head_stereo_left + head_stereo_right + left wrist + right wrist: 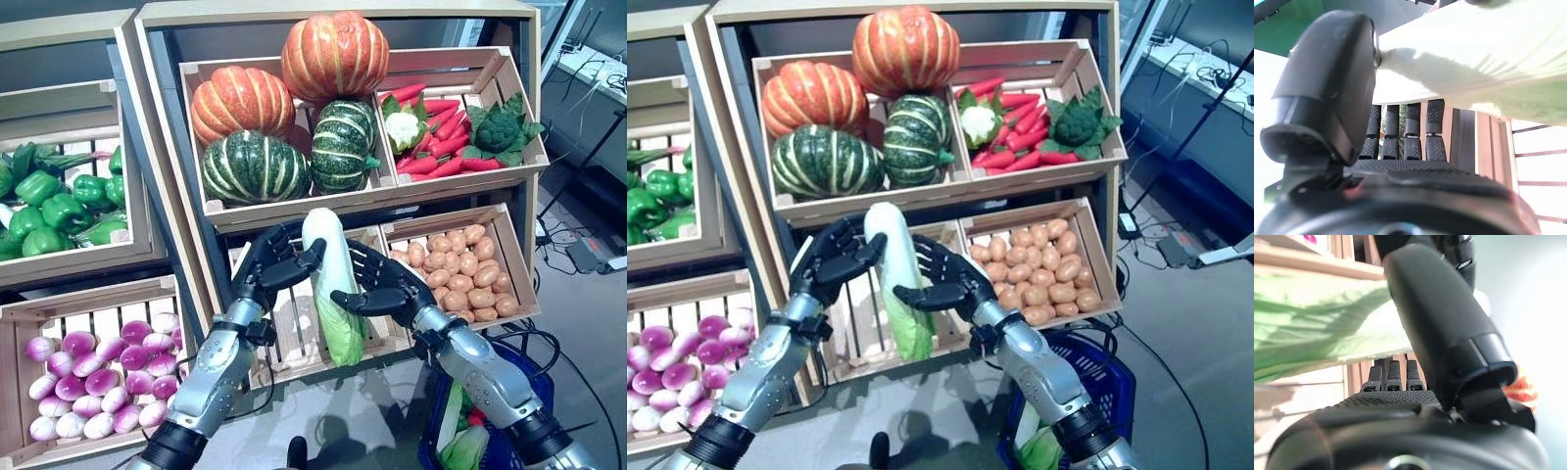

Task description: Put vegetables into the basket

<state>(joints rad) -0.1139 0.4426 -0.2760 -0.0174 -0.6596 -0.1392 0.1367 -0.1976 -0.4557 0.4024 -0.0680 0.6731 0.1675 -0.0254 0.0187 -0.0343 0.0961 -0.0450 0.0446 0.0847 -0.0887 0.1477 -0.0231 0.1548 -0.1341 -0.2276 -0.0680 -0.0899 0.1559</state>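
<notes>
The left hand is holding a long napa cabbage (328, 284) upright in front of a wooden shelf (157, 147), its white stalk up and green leaves hanging down. The left hand (266, 266) is curling its fingers and thumb round the upper stalk; the right hand (377, 289) is still open beside it lower down, thumb across the front. A blue basket (524, 377) is sitting on the grey floor (578, 323) under the right arm (something green already lies inside). Behind, crates are holding pumpkins (294, 108), red chillies (441, 132), potatoes (465, 269), green peppers (54, 201) and purple onions (93, 377). Beyond the shelf, a desk (593, 69) is standing at the room's right.
</notes>
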